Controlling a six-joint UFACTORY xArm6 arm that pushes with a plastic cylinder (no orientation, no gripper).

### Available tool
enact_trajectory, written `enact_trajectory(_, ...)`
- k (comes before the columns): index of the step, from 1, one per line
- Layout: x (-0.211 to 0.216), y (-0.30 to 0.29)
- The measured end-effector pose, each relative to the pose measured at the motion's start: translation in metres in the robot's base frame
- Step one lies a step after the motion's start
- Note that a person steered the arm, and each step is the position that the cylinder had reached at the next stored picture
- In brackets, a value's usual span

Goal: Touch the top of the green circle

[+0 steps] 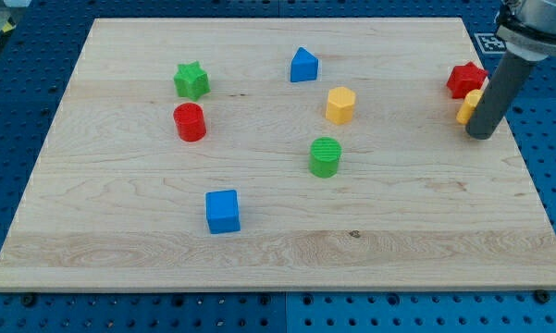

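The wooden table (120, 268) is seen from above at a slant. The green circle (325, 156), a short ribbed cylinder, stands upright just right of the frame's centre, clear of all neighbours. Above it a yellow hexagon (340, 104) is noted, and higher still a blue house-shaped block (303, 66). At upper left a green star (191, 80) sits just above a red cylinder (190, 121). A blue cube (223, 211) lies at lower left of centre.

The tool is a plain dark rod with no jaws, so nothing is held. My tip (481, 135) rests at the frame's right edge, just beside a partly hidden yellow block (466, 107) and below a red star (465, 80), well apart from the green circle.
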State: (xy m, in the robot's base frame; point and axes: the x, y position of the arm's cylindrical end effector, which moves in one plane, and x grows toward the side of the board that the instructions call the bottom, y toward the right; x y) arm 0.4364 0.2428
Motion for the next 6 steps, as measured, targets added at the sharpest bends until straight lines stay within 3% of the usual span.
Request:
enact_trajectory(2,0.009,-0.087)
enact_trajectory(6,-0.002,-0.203)
